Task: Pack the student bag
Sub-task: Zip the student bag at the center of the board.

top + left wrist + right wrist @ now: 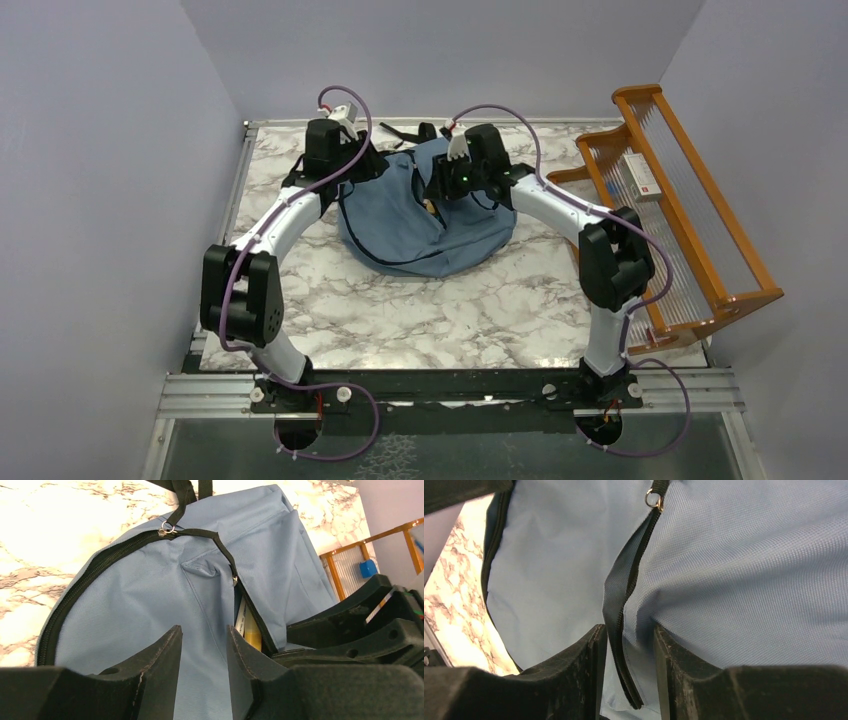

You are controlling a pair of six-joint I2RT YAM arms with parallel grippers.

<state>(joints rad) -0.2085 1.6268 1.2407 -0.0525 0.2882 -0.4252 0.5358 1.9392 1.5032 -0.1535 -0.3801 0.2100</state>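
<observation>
The student bag [430, 235], dusty blue with black zips, lies flat at the back middle of the marble table [420, 310]. Its front zip [227, 560] gapes, and a yellow item [252, 632] with a white one beside it shows inside. My left gripper [202, 630] hovers low at the bag's left side [350, 170], jaws apart, smooth blue fabric showing between them. My right gripper [627, 630] is over the bag's middle [440, 195]. It is open, and the loose zip edge [624, 645] runs between its fingers with a gap on the right.
An orange wooden rack [680, 200] stands along the table's right edge, holding a white box [640, 178]. Black straps [405, 130] trail behind the bag. Grey walls close in the left, back and right.
</observation>
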